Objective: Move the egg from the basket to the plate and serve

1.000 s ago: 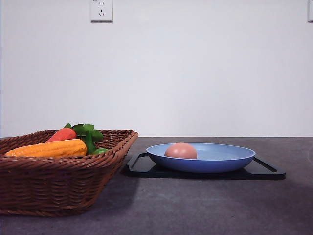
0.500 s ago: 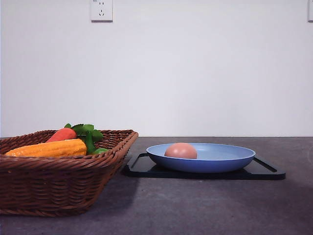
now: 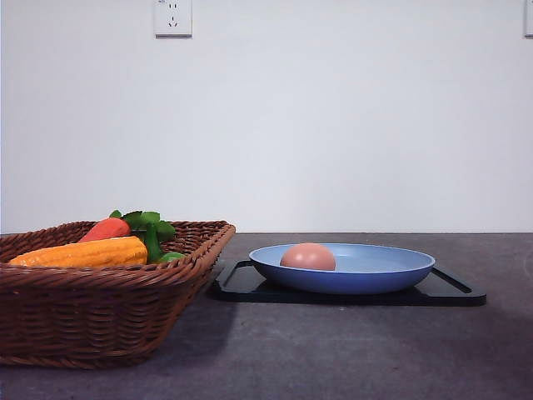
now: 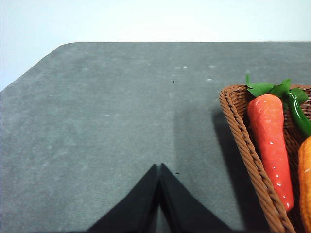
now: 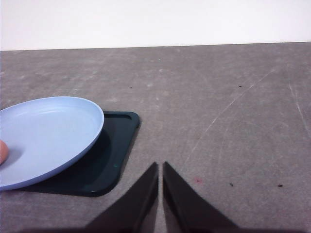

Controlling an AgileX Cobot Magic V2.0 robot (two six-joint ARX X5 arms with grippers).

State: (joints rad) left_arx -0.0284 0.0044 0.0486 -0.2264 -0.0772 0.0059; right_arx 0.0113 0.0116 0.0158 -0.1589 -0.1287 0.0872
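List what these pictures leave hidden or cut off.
- Basket floor: front view, the near wicker wall hides it.
- Egg underside: front view, the plate rim covers it; in the right wrist view the picture edge cuts the egg.
- Corn: left wrist view, cut by the picture edge.
- Tray middle: covered by the plate.
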